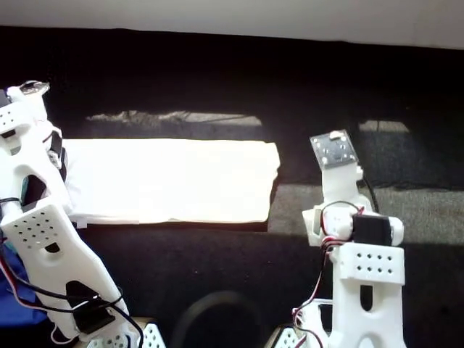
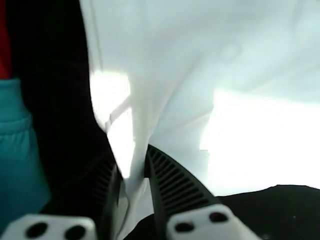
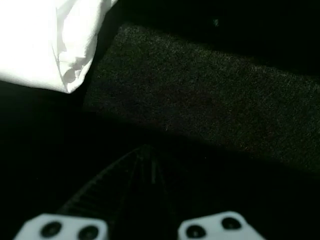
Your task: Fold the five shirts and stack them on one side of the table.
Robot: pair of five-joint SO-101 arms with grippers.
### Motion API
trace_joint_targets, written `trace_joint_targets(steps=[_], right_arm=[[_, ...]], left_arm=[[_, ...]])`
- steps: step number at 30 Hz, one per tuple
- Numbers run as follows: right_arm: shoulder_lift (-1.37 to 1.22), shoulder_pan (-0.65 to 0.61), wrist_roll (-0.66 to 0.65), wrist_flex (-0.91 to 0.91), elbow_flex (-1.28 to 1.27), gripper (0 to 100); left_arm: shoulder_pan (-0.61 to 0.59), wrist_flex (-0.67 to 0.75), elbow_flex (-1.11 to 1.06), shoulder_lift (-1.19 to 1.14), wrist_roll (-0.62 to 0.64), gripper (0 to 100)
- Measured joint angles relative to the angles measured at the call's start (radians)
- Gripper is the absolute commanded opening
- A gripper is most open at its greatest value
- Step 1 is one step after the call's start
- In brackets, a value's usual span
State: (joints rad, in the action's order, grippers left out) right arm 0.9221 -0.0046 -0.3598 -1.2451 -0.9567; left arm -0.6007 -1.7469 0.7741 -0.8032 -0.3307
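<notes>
Over the black table [image 1: 217,80], in the high view, the white shirt [image 1: 170,180] lies flattened into a long rectangle left of centre, its edges fairly square, which suggests a fold partly made rather than finished. The left arm [image 1: 40,225] stands over the shirt's left end, probably so it can carry that end across; the right arm [image 1: 366,257] sits apart from the shirt's right edge, with bare table between them. A blue cloth [image 1: 13,301] shows at the near left corner beneath the left arm, close enough to catch if the arm swings back. At the left wrist, the left gripper [image 2: 131,169] is pinched tight on a ridge of the white shirt [image 2: 210,75], the fabric drawn up into a crease between the jaws, a hold that reads as suited to lifting or dragging the edge. Beside it lie a teal cloth [image 2: 17,150] and a sliver of red cloth [image 2: 4,40], perhaps other shirts waiting, near the path of any pull towards that side. At the right wrist, the right gripper [image 3: 145,157] has its jaws closed together on nothing above dark table, and a rumpled corner of the white shirt [image 3: 45,45] lies ahead and off to one side, out of its grasp, so it neither pins nor helps the fold.
</notes>
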Motion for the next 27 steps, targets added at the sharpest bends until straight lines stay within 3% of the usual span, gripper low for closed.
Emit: trace_joint_targets(steps=[5, 12, 17, 27], right_arm=[[0.095, 0.152, -0.023, 0.167, -0.262, 0.8], [0.121, 0.278, -0.023, 0.364, -0.494, 0.8], [0.127, 0.310, -0.023, 0.480, -0.600, 0.8], [0.138, 0.313, -0.023, 0.516, -0.637, 0.8]], left_arm=[[0.117, -0.009, -0.057, 0.026, 0.028, 1], [0.353, -0.009, -0.396, 0.318, 0.083, 1], [0.532, -0.009, -0.555, 0.522, 0.133, 1], [0.799, -0.009, -0.565, 0.669, 0.149, 1]])
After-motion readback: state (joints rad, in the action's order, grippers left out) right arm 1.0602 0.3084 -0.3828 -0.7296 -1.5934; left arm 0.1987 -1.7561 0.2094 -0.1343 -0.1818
